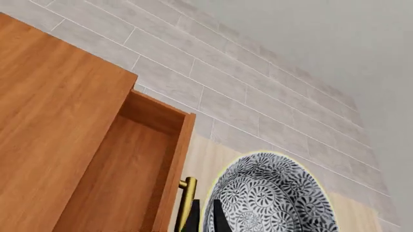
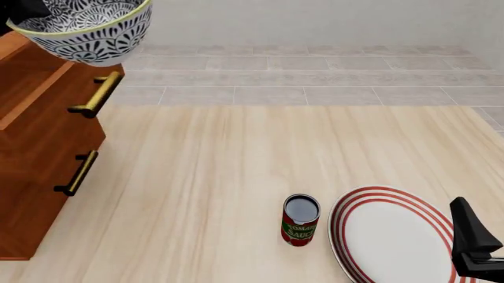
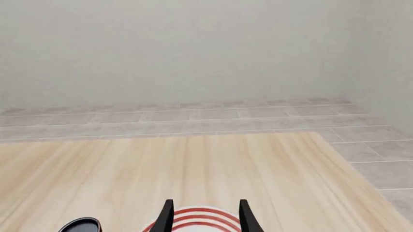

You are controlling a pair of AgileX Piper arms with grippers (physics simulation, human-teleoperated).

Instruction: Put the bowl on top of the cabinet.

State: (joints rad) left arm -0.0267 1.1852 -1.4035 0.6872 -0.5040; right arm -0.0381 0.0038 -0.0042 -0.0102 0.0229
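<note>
Bowl (image 2: 88, 30) aloft at cabinet (image 2: 35, 147) top corner, above the upper brass handle (image 2: 96, 94), clear of the bench (image 2: 228, 177). Left gripper (image 1: 205, 220) pinches its rim, fingers either side of the wall. Right gripper (image 3: 203, 215) parted, holding nothing, low over plate (image 2: 393, 236). Can (image 2: 300, 219) upright just beside plate.

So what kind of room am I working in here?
Likely a simulated kitchen or dining corner: a pale wooden table holds a tomato sauce can and a red-ringed plate, beside a wooden cabinet, with tiled floor beyond.
</note>
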